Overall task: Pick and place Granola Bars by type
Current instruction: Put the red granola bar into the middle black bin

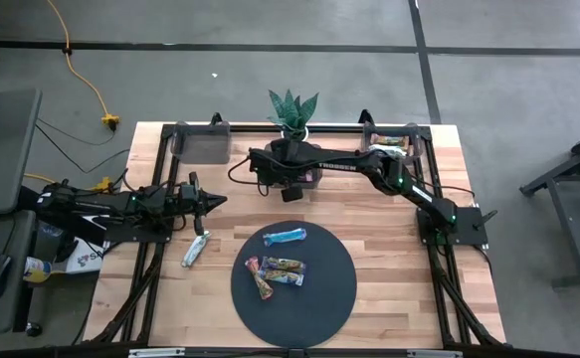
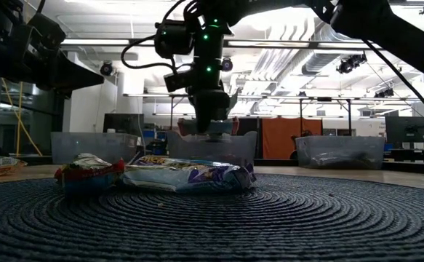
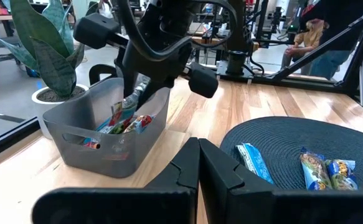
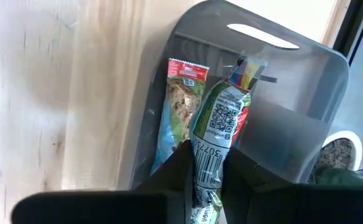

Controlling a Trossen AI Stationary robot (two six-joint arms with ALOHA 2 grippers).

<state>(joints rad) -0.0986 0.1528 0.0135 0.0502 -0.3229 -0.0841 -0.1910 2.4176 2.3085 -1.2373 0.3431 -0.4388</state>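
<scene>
Four granola bars lie flat on the round dark mat (image 1: 339,298): a blue one (image 1: 285,236), a red-pink one (image 1: 258,277) and two brown-purple ones (image 1: 284,268). A silver-green bar (image 1: 195,249) lies on the wood left of the mat. My right gripper (image 4: 209,171) hangs over the middle grey bin (image 1: 314,179) by the plant, shut on a white-backed granola bar (image 4: 215,134). A red-green bar (image 4: 180,99) lies inside that bin. My left gripper (image 3: 198,163) is shut and hovers at the table's left side (image 1: 210,202), touching nothing. My right gripper pinches the white-backed bar between its two fingers (image 4: 175,171), on the barcode part (image 4: 207,163) of the wrapper. The fingers come from above, pointing down, and the bar runs along them. It hangs below the fingers, its crimped end (image 4: 249,67) down inside the bin.
Two more grey bins stand at the far edge, one left (image 1: 202,142) and one right (image 1: 389,147) holding bars. A potted plant (image 1: 292,109) stands just behind the middle bin. Bare wood lies between the mat and the bins. A person sits beyond the table (image 3: 306,34).
</scene>
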